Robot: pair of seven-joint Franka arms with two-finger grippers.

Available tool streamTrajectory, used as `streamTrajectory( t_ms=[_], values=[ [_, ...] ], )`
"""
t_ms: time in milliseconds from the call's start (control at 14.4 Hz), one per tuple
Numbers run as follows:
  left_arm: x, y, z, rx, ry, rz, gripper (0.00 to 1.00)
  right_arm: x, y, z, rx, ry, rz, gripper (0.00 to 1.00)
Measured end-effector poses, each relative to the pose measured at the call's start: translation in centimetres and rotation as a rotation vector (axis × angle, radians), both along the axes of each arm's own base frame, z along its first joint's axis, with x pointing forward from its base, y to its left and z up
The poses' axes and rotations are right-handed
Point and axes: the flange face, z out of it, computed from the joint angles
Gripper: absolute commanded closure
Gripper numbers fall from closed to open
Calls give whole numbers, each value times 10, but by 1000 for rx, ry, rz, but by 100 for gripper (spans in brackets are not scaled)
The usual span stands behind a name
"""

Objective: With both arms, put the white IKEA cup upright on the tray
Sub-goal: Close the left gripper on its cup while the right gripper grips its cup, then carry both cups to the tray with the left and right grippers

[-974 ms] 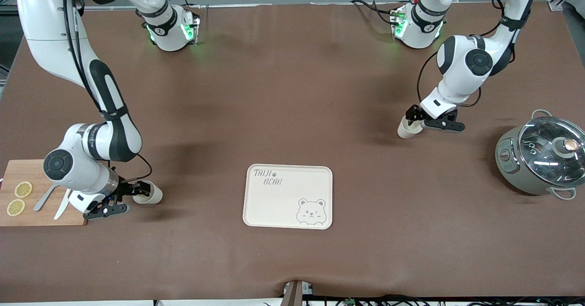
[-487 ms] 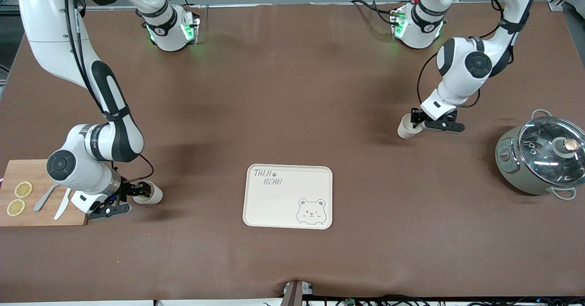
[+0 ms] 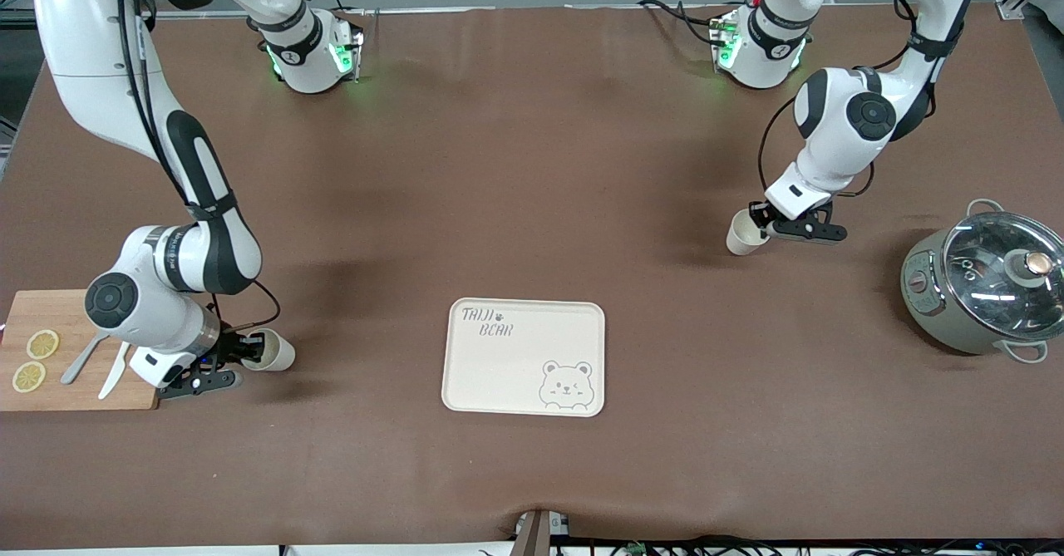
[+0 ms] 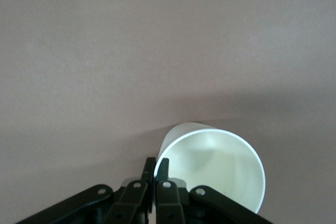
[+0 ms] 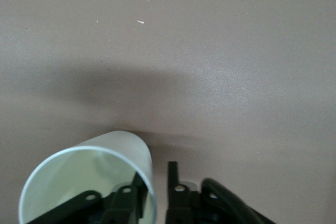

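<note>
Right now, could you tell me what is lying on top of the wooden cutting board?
On the cutting board lie two lemon slices and two pale utensils. The right arm hangs over the board's corner, so anything beneath it is covered.

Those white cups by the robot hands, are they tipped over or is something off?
Both are upright, not tilted. The left gripper pinches one cup by its rim; the right gripper is closing on the other cup. The tray holds none.

The tray [image 3: 523,356] has bare table all round it, so a gripper can come in from any side. The pot [image 3: 981,283] and the board [image 3: 58,348] sit at the table's two end edges
</note>
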Motion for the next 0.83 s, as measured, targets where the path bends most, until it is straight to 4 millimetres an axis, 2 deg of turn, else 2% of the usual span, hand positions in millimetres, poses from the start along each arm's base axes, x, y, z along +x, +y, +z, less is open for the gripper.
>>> streamTrajectory(
  t_ms=[139,278,487,626,835],
  values=[
    [20,-7,12,-4,30,20,100,0,1,0,1,-1,1,98],
    [51,-28,36,-8,92,58,100,1,5,4,4,-6,6,100],
    [95,-93,67,-37,102,136,100,1,5,4,4,-6,7,100],
    [113,-139,69,-62,99,189,100,2,5,4,4,-7,7,100],
    [131,-198,59,-87,117,254,100,2,6,5,4,-8,9,100]
  ],
)
